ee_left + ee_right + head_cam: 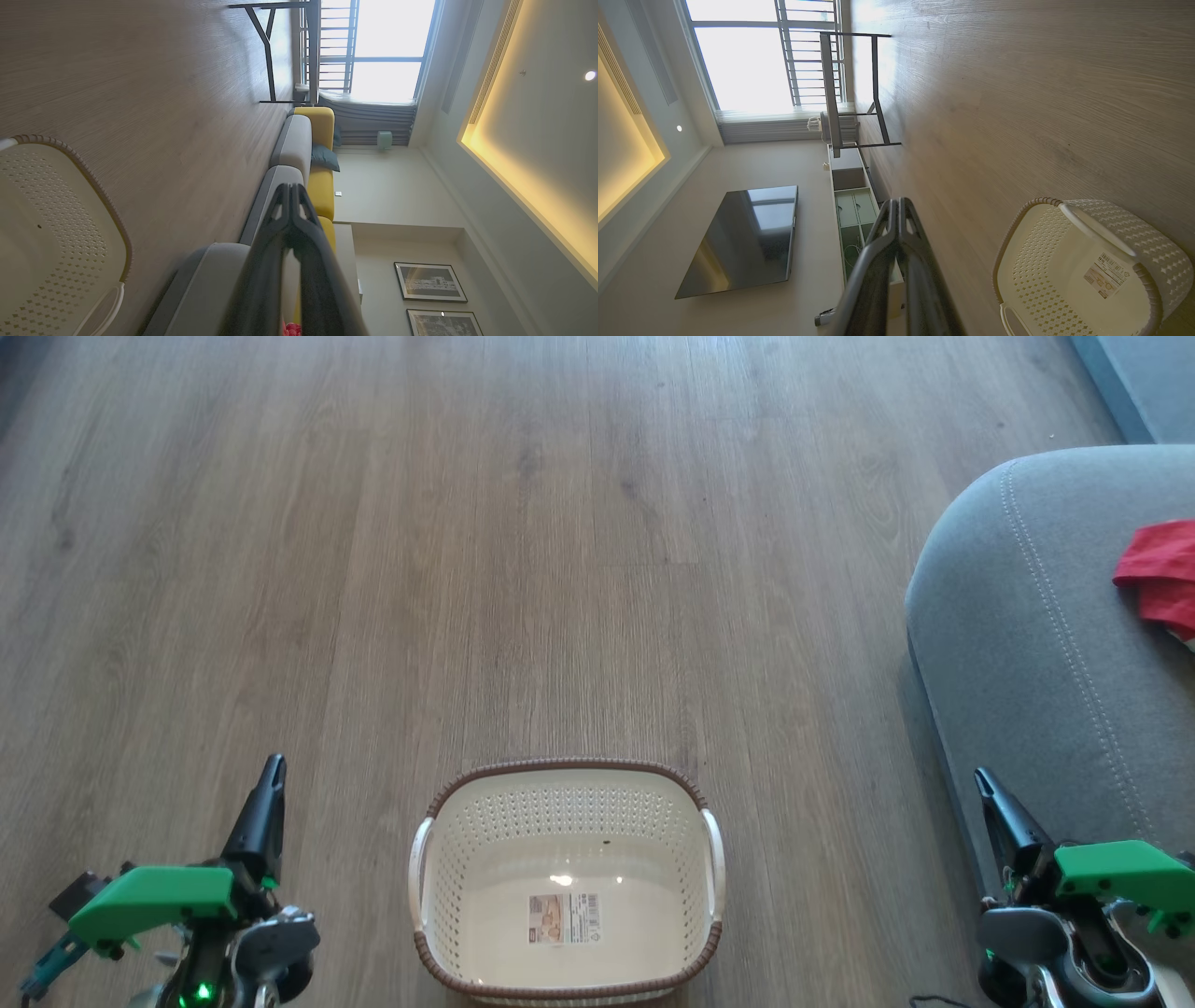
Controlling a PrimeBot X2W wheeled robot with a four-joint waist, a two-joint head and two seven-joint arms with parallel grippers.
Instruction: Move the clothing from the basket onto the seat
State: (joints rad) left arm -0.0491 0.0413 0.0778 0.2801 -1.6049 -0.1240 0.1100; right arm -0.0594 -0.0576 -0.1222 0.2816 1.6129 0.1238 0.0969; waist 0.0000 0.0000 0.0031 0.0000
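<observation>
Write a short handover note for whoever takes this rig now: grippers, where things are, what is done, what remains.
Left gripper: shut, holding nothing, low beside the basket.
Right gripper: shut, holding nothing, by the seat.
Basket: on the floor, nothing inside but its label.
Clothing: red, lying on the seat, cut by the picture edge.
Done: basket emptied.
To do: seemingly nothing; check the clothing lies fully on the seat.

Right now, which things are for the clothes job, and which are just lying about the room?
For the job: grey seat; red clothing, lying on it; basket, empty.
Just lying about: black TV; table frame; teal cushion; framed pictures.
</observation>
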